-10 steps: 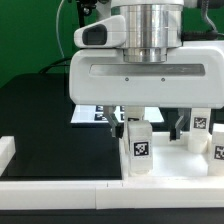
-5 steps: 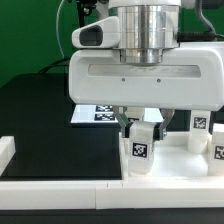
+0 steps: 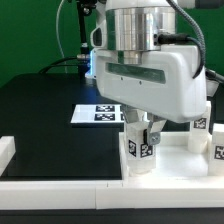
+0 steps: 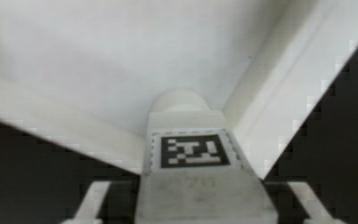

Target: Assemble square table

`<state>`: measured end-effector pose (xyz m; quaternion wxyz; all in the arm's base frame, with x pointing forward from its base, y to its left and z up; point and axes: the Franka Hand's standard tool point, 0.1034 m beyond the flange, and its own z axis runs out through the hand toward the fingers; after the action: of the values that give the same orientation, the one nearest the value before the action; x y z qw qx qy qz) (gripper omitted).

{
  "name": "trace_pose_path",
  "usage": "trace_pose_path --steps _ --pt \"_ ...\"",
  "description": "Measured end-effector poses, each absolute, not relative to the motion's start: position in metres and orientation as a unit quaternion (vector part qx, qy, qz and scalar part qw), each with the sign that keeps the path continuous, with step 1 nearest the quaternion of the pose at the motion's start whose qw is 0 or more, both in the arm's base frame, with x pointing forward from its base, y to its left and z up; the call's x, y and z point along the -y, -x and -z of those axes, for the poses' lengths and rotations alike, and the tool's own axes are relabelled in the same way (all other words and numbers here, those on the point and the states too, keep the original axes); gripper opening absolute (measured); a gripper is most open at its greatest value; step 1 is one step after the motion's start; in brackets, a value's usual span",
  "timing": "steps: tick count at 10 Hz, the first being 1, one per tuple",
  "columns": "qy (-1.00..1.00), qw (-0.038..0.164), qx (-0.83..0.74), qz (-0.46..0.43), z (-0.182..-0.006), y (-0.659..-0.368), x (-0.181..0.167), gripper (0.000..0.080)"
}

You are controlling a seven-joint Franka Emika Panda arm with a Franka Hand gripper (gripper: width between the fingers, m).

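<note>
A short white table leg [image 3: 139, 152] with a black-and-white tag stands upright at the near corner of the square table slab [image 3: 178, 158]. My gripper [image 3: 141, 132] reaches down from above and is shut on the leg's upper part. In the wrist view the leg [image 4: 194, 140] fills the space between my fingers [image 4: 98, 202], and my gripper [image 4: 195, 206] holds it over the slab [image 4: 87, 60] beside its raised rim [image 4: 286, 70]. Two more tagged legs [image 3: 199, 125] [image 3: 218, 152] stand on the slab at the exterior view's right.
The marker board [image 3: 98, 112] lies on the black table behind the slab. A long white bar [image 3: 60, 186] runs along the front edge, and a white block [image 3: 5, 152] sits at the exterior view's left.
My jaws have closed on the leg they stood open around. The hand has since turned about its axis, and the leg has turned with it.
</note>
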<state>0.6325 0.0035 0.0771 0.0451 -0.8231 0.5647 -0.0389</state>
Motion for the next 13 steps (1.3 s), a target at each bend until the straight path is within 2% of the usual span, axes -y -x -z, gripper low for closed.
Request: trace_pose_path --steps 3,4,5,6,7,9,12,13 --pt "0.719 0.067 -0.691 0.026 -0.0765 -0.6325 -0.0083 0.0288" --pt "0.72 0.067 -0.69 0.026 -0.0764 -0.6325 -0.0089 0.0333" --pt "0.759 0.058 -0.648 0.022 -0.0758 -0.6302 -0.0088 0.0333" --pt "0.818 0.044 -0.573 0.011 -0.0775 -0.6285 -0.0085 0.0499" --pt "0.861 0.044 -0.507 0.015 -0.0796 -0.6315 -0.0078 0.062" --pt "0.92 0.04 -0.39 0.015 -0.0761 -0.6277 -0.0092 0.0641" --pt "0.948 0.038 -0.316 0.02 -0.0765 -0.6282 -0.0077 0.0649" --pt "0.968 0.027 -0.246 0.026 -0.0775 -0.6295 -0.006 0.0649"
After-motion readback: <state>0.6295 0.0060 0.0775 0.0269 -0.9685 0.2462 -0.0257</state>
